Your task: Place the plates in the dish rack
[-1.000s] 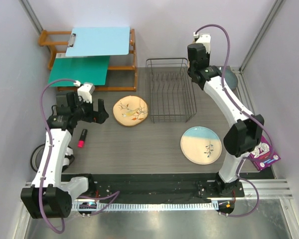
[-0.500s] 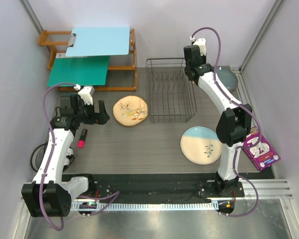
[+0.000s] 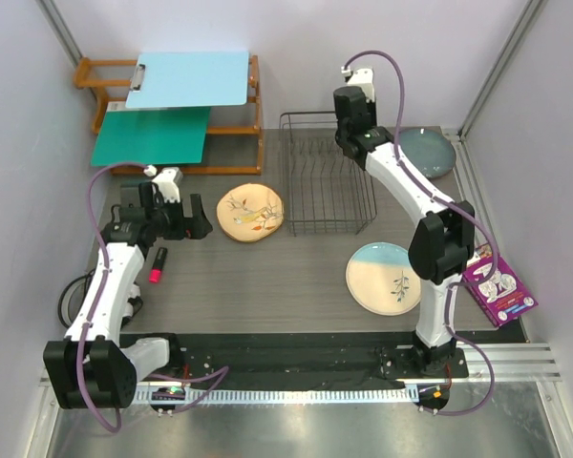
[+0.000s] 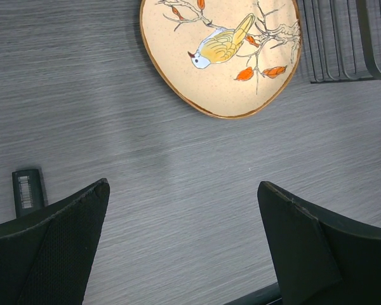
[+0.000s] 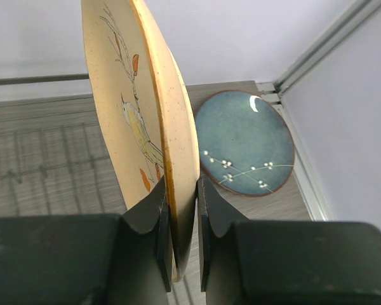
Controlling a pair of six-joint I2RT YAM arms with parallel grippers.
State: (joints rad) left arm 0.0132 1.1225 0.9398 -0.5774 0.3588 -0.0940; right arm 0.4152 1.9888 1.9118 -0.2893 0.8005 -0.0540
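Observation:
My right gripper (image 5: 183, 216) is shut on the rim of a tan-orange plate (image 5: 140, 114) with a bird and branch pattern, held upright on edge. In the top view this gripper (image 3: 348, 141) hangs over the back right part of the black wire dish rack (image 3: 328, 186), whose wires (image 5: 44, 159) show left of the held plate. A dark teal plate (image 3: 426, 151) lies flat right of the rack. A second tan plate (image 3: 250, 212) lies left of the rack, and a cream plate with a blue band (image 3: 385, 277) lies in front of it. My left gripper (image 3: 199, 221) is open, empty, just left of the tan plate (image 4: 222, 57).
An orange wooden rack (image 3: 256, 114) with blue and green clipboards stands at the back left. A red marker (image 3: 159, 264) lies by the left arm. A purple packet (image 3: 499, 291) lies at the right edge. The rack's corner (image 4: 343, 38) shows in the left wrist view.
The right arm has swung left with the upright plate, from beside the rack's right back corner to over the rack. The left arm has hardly moved.

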